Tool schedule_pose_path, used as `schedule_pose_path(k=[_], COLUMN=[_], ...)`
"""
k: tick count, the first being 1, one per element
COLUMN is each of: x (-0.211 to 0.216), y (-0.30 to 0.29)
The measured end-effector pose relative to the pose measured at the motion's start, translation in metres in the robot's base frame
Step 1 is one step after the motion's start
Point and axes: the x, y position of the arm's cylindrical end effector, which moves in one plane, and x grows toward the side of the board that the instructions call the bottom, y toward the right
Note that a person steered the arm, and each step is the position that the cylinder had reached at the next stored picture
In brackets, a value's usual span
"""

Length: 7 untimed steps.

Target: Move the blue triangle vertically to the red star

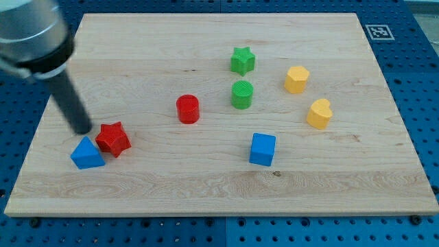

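The blue triangle (86, 154) lies near the board's lower left. The red star (113, 139) sits just to its upper right, touching or almost touching it. My tip (83, 130) is at the end of the dark rod, just above the blue triangle and left of the red star, close to both.
A red cylinder (187, 109) stands mid-board. A green star (242, 60) and green cylinder (241, 95) are above centre. A blue cube (262, 149) is lower centre. Two yellow blocks (297, 79) (319, 113) are at the right. The wooden board (206, 192) lies on a blue pegboard.
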Motion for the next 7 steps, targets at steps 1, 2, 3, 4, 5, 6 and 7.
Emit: schedule_pose_path(k=[1,2,3,4,5,6,7], x=[0.073,0.092,0.062,0.039,0.025,0.016,0.001], y=[-0.012,0.026,0.045,0.029,0.007,0.004,0.004])
